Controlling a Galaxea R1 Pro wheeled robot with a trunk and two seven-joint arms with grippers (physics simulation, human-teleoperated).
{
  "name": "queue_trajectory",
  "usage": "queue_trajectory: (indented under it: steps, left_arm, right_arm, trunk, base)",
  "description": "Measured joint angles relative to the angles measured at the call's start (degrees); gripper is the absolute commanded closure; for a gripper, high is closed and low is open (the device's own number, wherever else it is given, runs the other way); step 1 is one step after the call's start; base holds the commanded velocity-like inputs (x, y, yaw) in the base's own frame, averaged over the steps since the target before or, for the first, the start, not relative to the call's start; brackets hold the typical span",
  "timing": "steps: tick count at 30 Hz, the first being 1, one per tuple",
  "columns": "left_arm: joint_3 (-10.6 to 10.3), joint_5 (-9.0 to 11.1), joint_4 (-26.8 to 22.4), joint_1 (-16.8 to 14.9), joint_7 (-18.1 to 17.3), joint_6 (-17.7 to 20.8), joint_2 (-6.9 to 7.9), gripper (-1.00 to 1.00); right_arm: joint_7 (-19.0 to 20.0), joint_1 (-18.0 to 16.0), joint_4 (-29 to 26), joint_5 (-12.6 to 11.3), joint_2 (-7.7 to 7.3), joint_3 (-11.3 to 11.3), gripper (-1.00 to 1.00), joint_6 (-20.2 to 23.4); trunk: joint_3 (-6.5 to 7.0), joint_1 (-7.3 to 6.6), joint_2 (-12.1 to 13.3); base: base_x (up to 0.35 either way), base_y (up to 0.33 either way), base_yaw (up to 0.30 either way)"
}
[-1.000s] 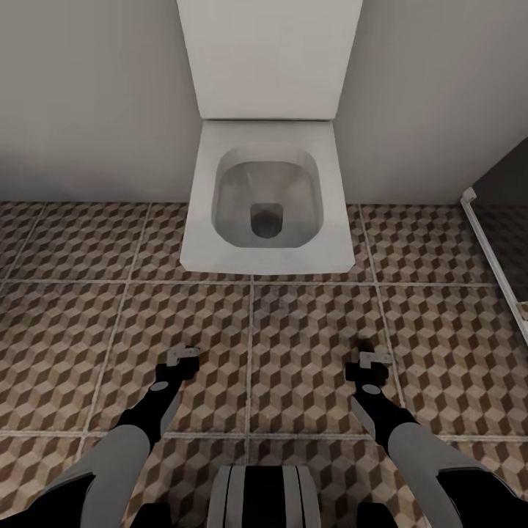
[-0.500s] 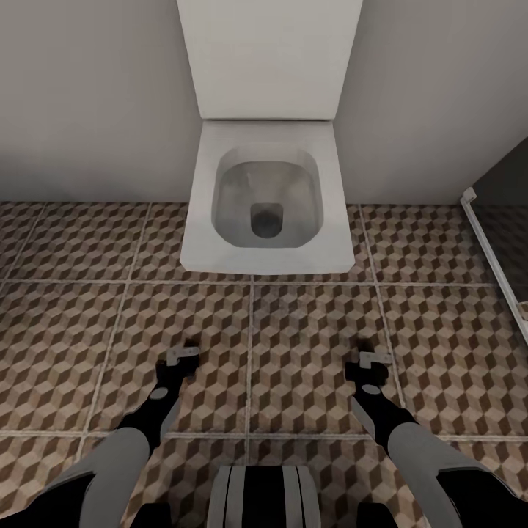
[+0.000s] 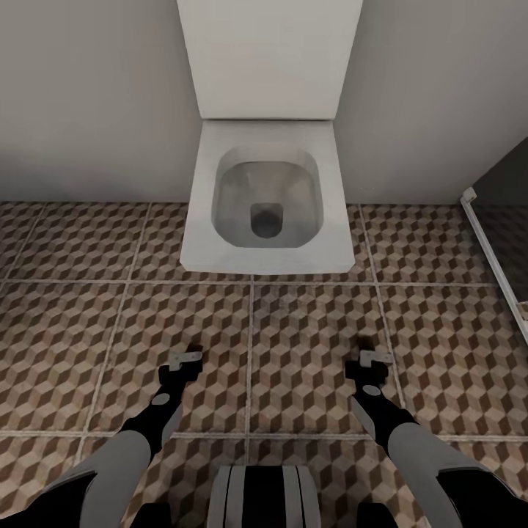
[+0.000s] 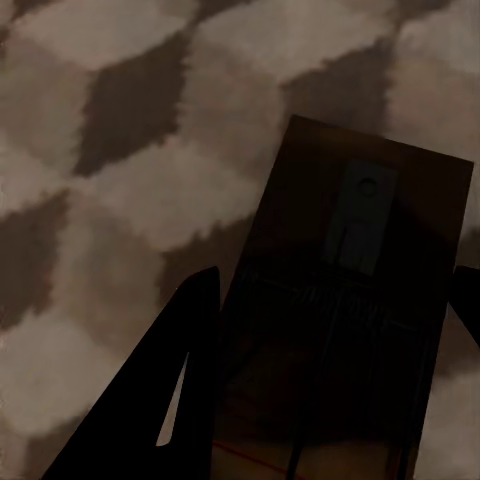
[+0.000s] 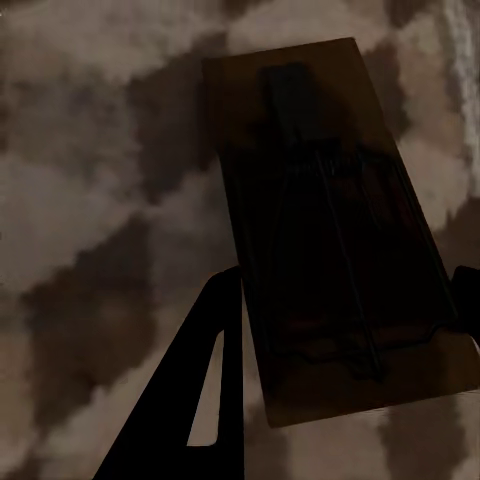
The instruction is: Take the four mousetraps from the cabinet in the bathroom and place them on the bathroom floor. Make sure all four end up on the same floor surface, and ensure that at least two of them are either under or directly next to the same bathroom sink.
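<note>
- You face a pale wall over the bathroom floor [image 3: 308, 345], its cube-patterned tiles running from the wall to your base.
- A white toilet [image 3: 265, 205] stands against the far wall, straight ahead, lid up, bowl open.
- At the far right edge a white-framed panel [image 3: 493, 253] slants away.
- Your left gripper [image 3: 184, 358] hangs low over the tiles at near left, fingers pinching the long sides of a mousetrap [image 4: 340, 340].
- Your right gripper [image 3: 375, 359] hangs level with it at near right, clamped on a second mousetrap [image 5: 335, 230]; whether either board touches the tiles, you cannot tell.
</note>
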Motion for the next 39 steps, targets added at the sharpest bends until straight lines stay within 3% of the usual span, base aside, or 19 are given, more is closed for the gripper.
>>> queue_trajectory:
  steps: [16, 39]
  left_arm:
    - [0.1, -0.1, -0.1, 0.0, 0.4, 0.3, -0.14, 1.00]
    - [0.1, 0.0, -0.2, 0.0, 0.3, 0.3, 0.03, 1.00]
  right_arm:
    - [0.0, 0.0, -4.1, 0.0, 0.00, 0.2, 1.00, 0.1]
    - [0.0, 0.0, -3.9, 0.0, -0.07, 0.2, 1.00, 0.2]
  trunk:
    - [0.00, -0.01, 0.0]
    - [0.00, -0.02, 0.0]
  base:
    - [0.015, 0.000, 0.000]
    - [0.287, 0.000, 0.000]
